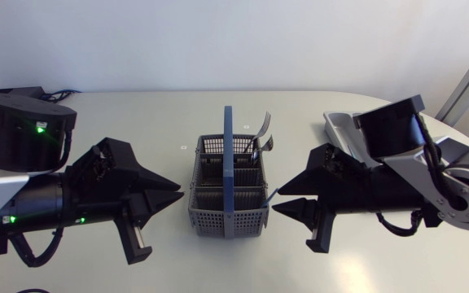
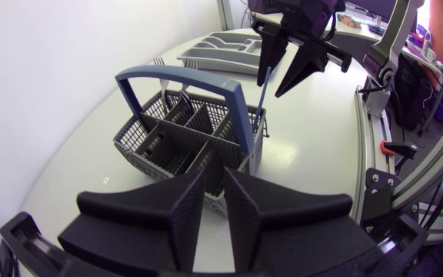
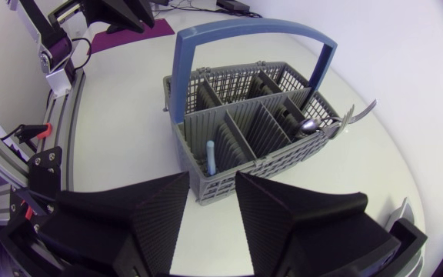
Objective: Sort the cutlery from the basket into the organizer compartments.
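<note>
The grey cutlery basket (image 1: 206,175) with its blue handle (image 1: 228,155) stands mid-table. Forks (image 1: 260,138) poke up at its far right corner, and a spoon (image 3: 310,125) lies there too. A blue-handled utensil (image 1: 272,195) stands in the front right compartment, leaning out towards my right gripper (image 1: 276,201). That gripper is open, just right of the basket, with the blue handle (image 3: 210,158) ahead of its fingers and not between them. Left of the basket is my left gripper (image 1: 181,192), with only a narrow gap between its fingers and nothing in it. The grey organizer (image 1: 340,126) lies behind my right arm.
The organizer (image 2: 221,54) sits at the table's far right, partly covered by my right arm in the head view. Bare table lies in front of the basket and behind it. Both arms flank the basket closely.
</note>
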Robot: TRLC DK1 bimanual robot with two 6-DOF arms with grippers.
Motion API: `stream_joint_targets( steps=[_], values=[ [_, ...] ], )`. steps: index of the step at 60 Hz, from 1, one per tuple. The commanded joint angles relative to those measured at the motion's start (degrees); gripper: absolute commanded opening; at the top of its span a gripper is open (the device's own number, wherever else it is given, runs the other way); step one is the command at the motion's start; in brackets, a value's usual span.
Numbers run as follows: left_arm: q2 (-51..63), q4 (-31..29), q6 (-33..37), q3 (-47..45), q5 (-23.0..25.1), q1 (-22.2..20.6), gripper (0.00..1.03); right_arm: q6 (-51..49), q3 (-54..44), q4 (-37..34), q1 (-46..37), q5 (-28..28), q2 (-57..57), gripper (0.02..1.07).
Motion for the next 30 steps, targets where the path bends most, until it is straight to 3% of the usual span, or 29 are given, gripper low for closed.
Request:
stream_joint_targets(
  steps=[1,11,21,30],
  values=[
    [0.8,1.1,-1.0,-1.4,-0.2,-0.1,0.20,1.6,-1.5,1.4,1.3,0.5,1.1,0.49],
    [0.8,1.5,-1.4,-1.8,-0.2,-0.1,0.19,3.4,-1.5,3.6,4.4,3.3,2.9,0.48],
    [0.5,1.4,-1.4,-1.9,-0.2,0.1,0.20,4.0,-0.7,4.8,4.9,4.4,4.4,0.28],
    [0.4,1.4,-1.4,-1.9,-0.2,0.1,0.20,4.3,-0.5,5.3,5.5,4.7,5.0,0.16]
  ],
)
